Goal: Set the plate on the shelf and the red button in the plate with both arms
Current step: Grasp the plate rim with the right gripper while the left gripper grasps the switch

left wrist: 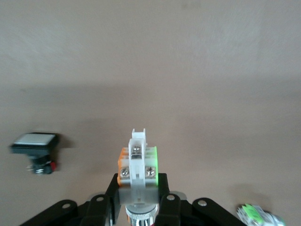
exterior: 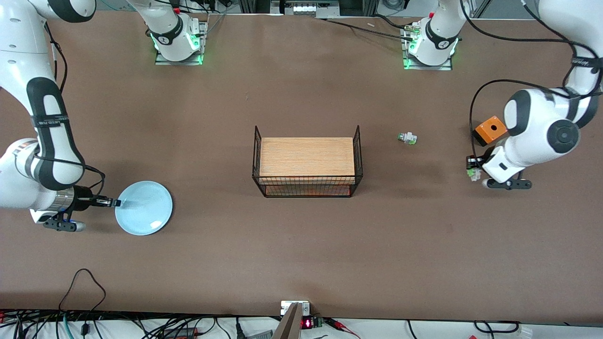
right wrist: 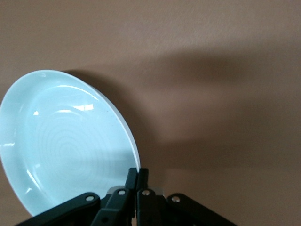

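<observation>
The pale blue plate (exterior: 146, 209) is at the right arm's end of the table. My right gripper (exterior: 114, 203) is shut on its rim; in the right wrist view the plate (right wrist: 61, 146) stands tilted in my right gripper (right wrist: 139, 174) and throws a shadow on the table. My left gripper (exterior: 473, 170) is low over the table at the left arm's end. In the left wrist view my left gripper (left wrist: 138, 181) is shut on the red button (left wrist: 137, 162), whose white body with orange and green bits sticks out. Its cap is mostly hidden.
A wire basket with a wooden shelf (exterior: 307, 160) stands mid-table. A white switch with a green cap (exterior: 407, 138) lies between it and my left gripper. An orange box (exterior: 490, 128) sits by the left arm. A black-bodied button with a white face (left wrist: 35, 141) lies close to my left gripper.
</observation>
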